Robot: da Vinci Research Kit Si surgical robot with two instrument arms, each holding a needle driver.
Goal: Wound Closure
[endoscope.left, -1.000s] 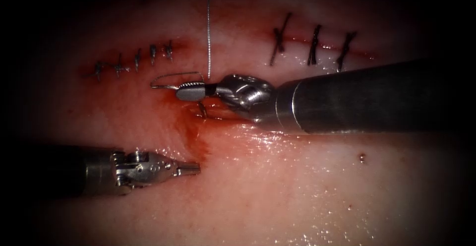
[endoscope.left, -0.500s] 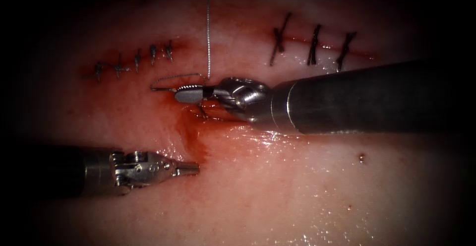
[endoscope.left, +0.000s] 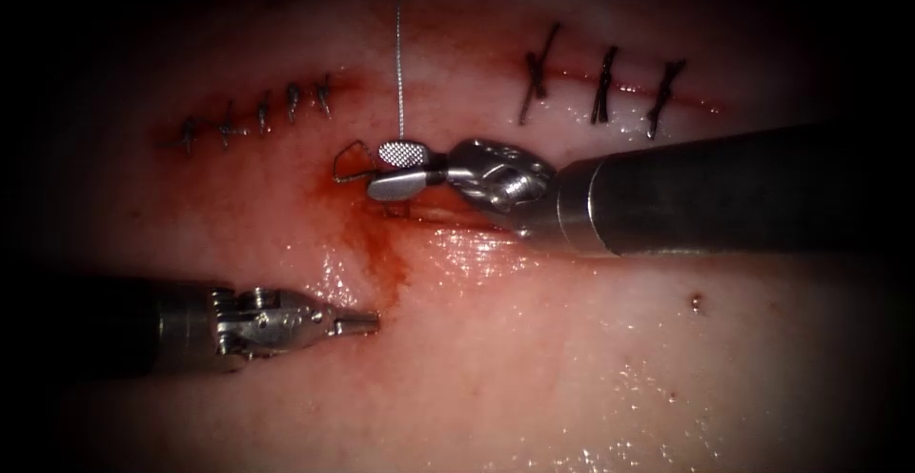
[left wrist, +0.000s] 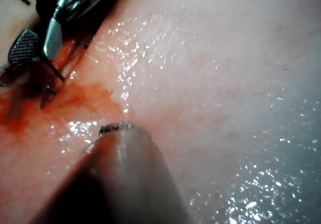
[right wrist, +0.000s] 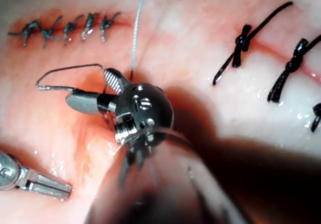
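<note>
My right tool (endoscope.left: 377, 171) comes in from the right over the unstitched middle cut. Its jaws stand open, one toothed face turned up. A loop of thin thread arcs out to the left of the jaws, its ends close to them and unclamped. I cannot tell whether the needle sits in the tissue. In the right wrist view it is mostly thread that loops from one open jaw round to the other of that tool (right wrist: 86, 87). The thread (endoscope.left: 400, 53) runs straight up from the jaws. My left tool (endoscope.left: 374, 320) lies low on the left, shut and holding nothing.
A row of small grey stitches (endoscope.left: 262, 111) closes a separate cut at the upper left. Three black stitches (endoscope.left: 600, 87) close another separate cut at the upper right. Red fluid (endoscope.left: 376, 254) runs down the tissue (endoscope.left: 572, 368) from the open middle cut towards the left tool.
The right tool's jaws, shut on the needle before, have opened, and the tool has drawn back to the right. The needle has shifted right and turned. The left tool has stayed put.
</note>
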